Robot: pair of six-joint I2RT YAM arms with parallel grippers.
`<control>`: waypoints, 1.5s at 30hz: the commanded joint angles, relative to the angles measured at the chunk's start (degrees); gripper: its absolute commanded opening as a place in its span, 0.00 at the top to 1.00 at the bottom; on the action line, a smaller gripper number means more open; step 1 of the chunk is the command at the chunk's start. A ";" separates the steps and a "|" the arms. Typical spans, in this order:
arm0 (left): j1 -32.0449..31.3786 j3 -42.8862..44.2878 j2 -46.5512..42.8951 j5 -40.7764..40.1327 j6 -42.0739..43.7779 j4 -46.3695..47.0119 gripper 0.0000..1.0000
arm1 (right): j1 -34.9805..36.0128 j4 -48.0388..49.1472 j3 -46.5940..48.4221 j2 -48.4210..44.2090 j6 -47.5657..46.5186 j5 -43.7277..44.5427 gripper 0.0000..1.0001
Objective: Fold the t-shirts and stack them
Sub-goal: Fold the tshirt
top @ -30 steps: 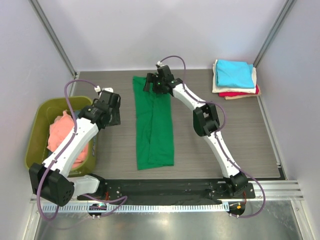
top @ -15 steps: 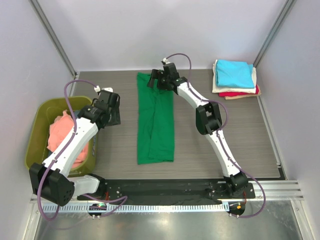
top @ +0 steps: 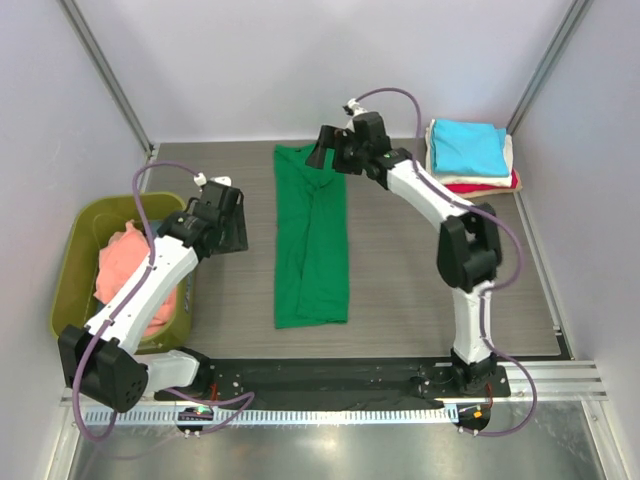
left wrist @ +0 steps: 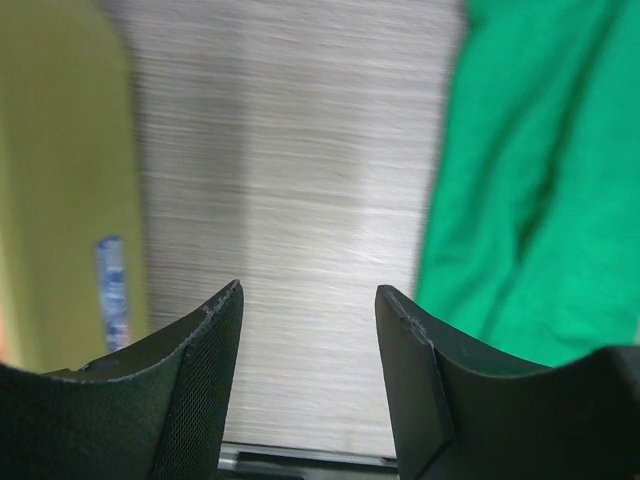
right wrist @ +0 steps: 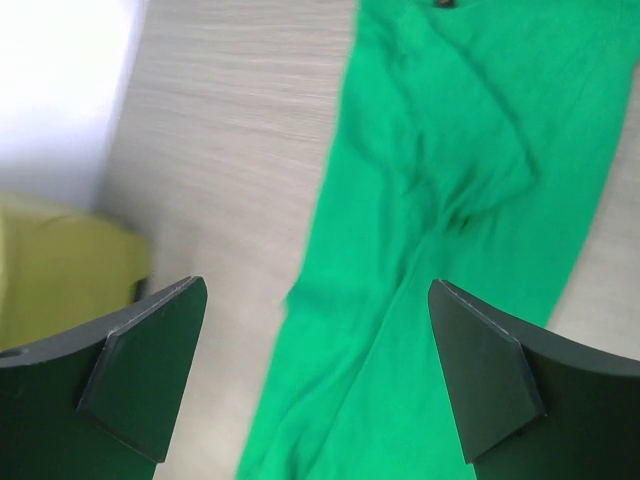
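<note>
The green shirt lies flat in the middle of the table, already folded in from both sides into a long narrow strip running away from the arms. To my eye the lengthwise fold is done, while the crosswise folds that would make it a neat square are still to come. Off to the right of the shirt, at the far corner, four finished ones sit piled: cyan on top, cream under it, then red, and tan peeking out at the bottom. To the left of the shirt stands the olive tub with a salmon-pink shirt heaped in it, not yet folded. The right claw hangs over the shirt's far end with its jaws spread wide and nothing between them. The left claw hovers over bare table just left of the shirt, jaws parted and empty. So roughly half the job looks done.
</note>
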 commanded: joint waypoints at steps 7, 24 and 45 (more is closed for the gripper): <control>-12.48 -6.33 -4.25 4.22 -12.77 4.53 0.43 | 5.44 3.78 -47.75 -28.83 1.25 4.02 0.05; -19.00 -26.64 -11.36 9.67 -23.15 13.14 0.43 | 17.74 8.44 -73.22 -45.02 12.41 1.21 0.27; -20.76 -41.58 -15.23 15.91 -29.48 25.10 0.44 | 19.95 10.73 -77.09 -41.42 14.09 4.12 0.81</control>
